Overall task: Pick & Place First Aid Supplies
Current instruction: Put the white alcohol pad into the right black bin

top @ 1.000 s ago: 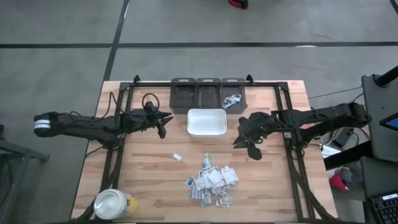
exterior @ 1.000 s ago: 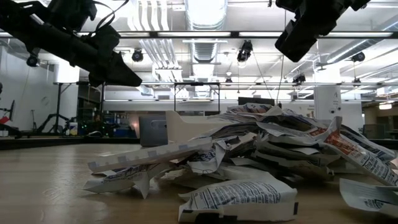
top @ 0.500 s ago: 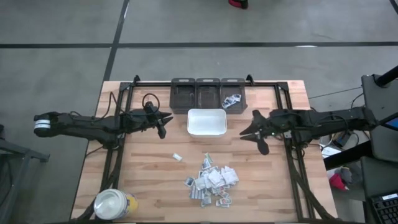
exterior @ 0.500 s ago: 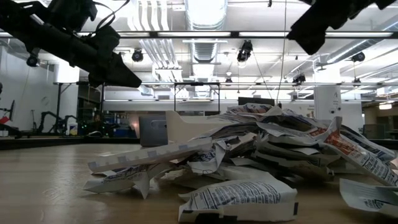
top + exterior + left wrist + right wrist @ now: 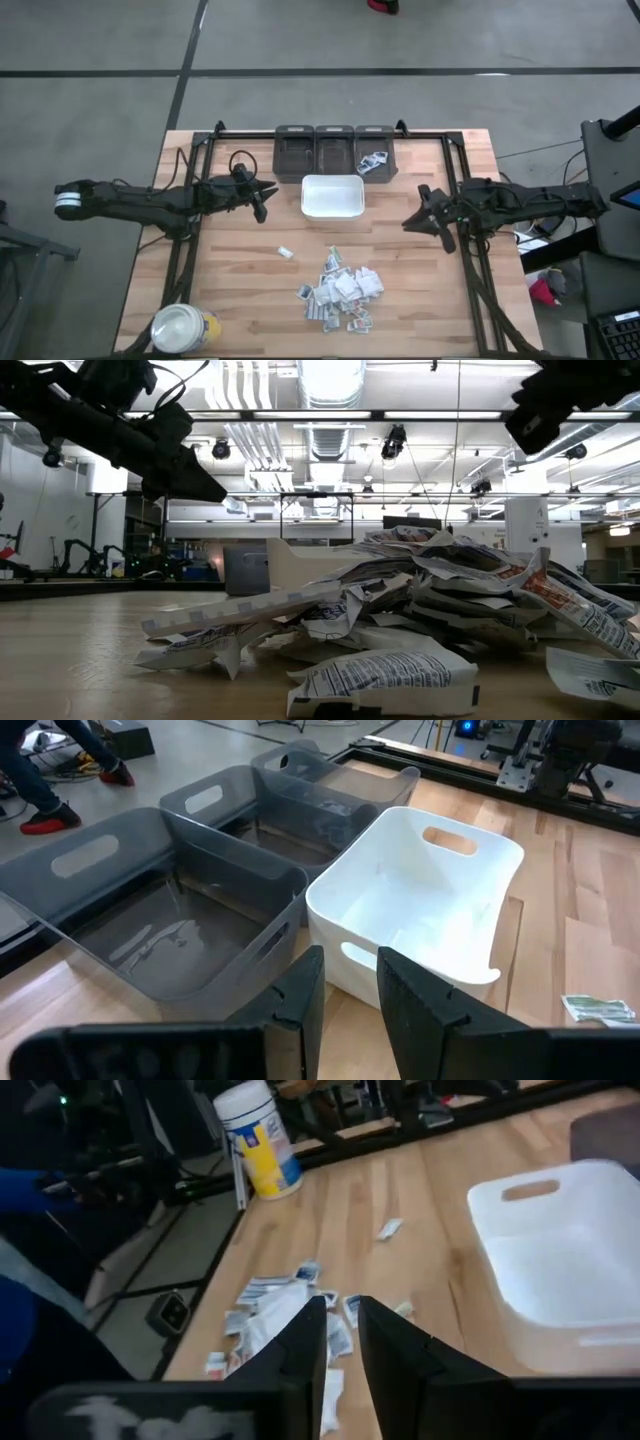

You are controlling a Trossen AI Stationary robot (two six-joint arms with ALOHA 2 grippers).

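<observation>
The first aid supplies [image 5: 340, 290] lie in a loose pile of small white packets on the wooden table, near its front edge; the same pile [image 5: 280, 1315] shows in the right wrist view. One packet [image 5: 285, 253] lies apart, to the pile's left. The white tray [image 5: 332, 212] stands behind the pile. My left gripper [image 5: 262, 200] hangs above the table left of the tray, open by a small gap, nothing in it. My right gripper [image 5: 420, 215] hangs right of the tray, pointing toward the pile, its fingers a narrow gap apart and holding nothing.
Three grey bins [image 5: 333, 148] stand in a row behind the tray; the right one holds a few packets [image 5: 372, 162]. A white-lidded yellow jar [image 5: 185, 328] stands at the near left corner. A black frame [image 5: 330, 132] runs along the far edge and both sides.
My right gripper has drawn back from beside the tray toward the table's right edge, rising a little and tipping from a steeper downward slant to nearly level. The left arm, the pile and the tray have not moved.
</observation>
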